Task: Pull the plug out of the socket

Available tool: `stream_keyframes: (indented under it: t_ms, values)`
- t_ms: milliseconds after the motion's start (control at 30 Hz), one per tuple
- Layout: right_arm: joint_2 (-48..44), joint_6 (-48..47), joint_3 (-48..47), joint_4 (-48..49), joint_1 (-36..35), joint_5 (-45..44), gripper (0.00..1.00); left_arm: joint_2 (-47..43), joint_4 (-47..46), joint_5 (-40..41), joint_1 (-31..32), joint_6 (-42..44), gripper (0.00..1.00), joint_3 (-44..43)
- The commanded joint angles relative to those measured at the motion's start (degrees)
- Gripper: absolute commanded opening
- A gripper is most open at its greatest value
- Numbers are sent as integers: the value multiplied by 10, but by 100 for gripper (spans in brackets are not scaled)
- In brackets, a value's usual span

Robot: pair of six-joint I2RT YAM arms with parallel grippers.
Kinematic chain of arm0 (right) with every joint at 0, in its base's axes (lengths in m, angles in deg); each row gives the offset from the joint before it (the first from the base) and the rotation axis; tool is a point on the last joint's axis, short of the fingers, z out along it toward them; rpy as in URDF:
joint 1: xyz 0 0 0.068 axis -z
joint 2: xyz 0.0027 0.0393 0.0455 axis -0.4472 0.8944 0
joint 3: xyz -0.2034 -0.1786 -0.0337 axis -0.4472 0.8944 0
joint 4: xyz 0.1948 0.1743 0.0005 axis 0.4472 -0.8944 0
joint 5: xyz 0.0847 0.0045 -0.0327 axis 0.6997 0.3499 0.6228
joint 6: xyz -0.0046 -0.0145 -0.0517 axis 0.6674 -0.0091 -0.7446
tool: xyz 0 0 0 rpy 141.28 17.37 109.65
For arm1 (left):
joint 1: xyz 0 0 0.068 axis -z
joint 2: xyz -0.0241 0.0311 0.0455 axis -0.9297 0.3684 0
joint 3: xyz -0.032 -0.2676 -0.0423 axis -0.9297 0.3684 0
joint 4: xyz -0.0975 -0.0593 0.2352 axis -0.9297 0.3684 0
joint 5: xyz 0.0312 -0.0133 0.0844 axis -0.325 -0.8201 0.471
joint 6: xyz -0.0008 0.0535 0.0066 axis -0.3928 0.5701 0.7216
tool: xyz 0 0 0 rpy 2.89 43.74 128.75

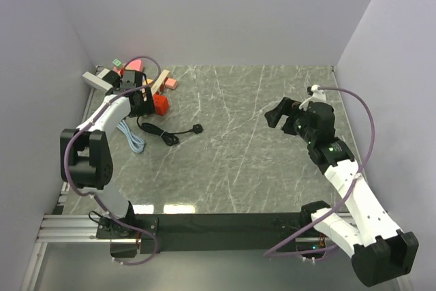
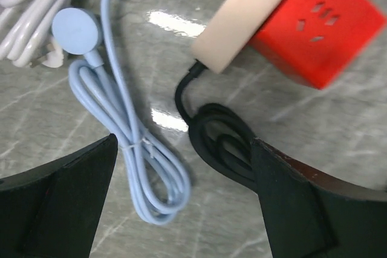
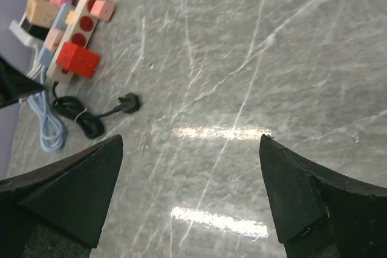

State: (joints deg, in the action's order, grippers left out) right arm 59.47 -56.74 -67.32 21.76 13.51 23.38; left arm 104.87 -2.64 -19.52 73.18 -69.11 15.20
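Observation:
A beige power strip (image 1: 160, 85) lies at the far left with several coloured plugs on it. A red cube plug (image 1: 161, 105) sits on its near end and shows in the left wrist view (image 2: 317, 25) and the right wrist view (image 3: 77, 60). The strip's own black cord (image 2: 221, 143) is coiled beside it, and its black plug (image 1: 197, 128) lies loose on the table. My left gripper (image 1: 139, 102) is open and empty, hovering just left of the red cube above the coiled cords (image 2: 181, 200). My right gripper (image 1: 276, 115) is open and empty over the table's right half (image 3: 190, 191).
A light blue cable (image 2: 130, 149) with a round puck lies coiled left of the black cord. White cables (image 2: 24, 16) lie beyond it. A white block (image 1: 97, 80) rests against the left wall. Walls close in the table on the left, back and right.

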Motion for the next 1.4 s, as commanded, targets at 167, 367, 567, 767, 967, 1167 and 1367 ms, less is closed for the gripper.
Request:
stream_keyframes:
  t_ms: [167,367,567,767,967,1167,1367]
  values:
    - [-42,7,22,-15,-21,-1,100,91,-33,32,-2,61,96,-76]
    - [-63,8,38,-19,-23,-7,100,165,-37,-16,-19,78,86,-114]
    - [-70,4,44,-17,-23,-12,100,169,-78,-93,-30,86,71,-111]
    - [-65,7,49,-9,-24,-17,100,175,-82,-144,-23,81,32,-108]
    - [-35,9,44,-12,-25,-9,100,104,-110,-137,44,62,1,-24]
    - [26,20,24,-12,-33,-2,100,5,-126,-188,105,-23,1,85]
    - [57,33,20,7,-39,-4,100,-92,-189,-199,209,-183,6,228]
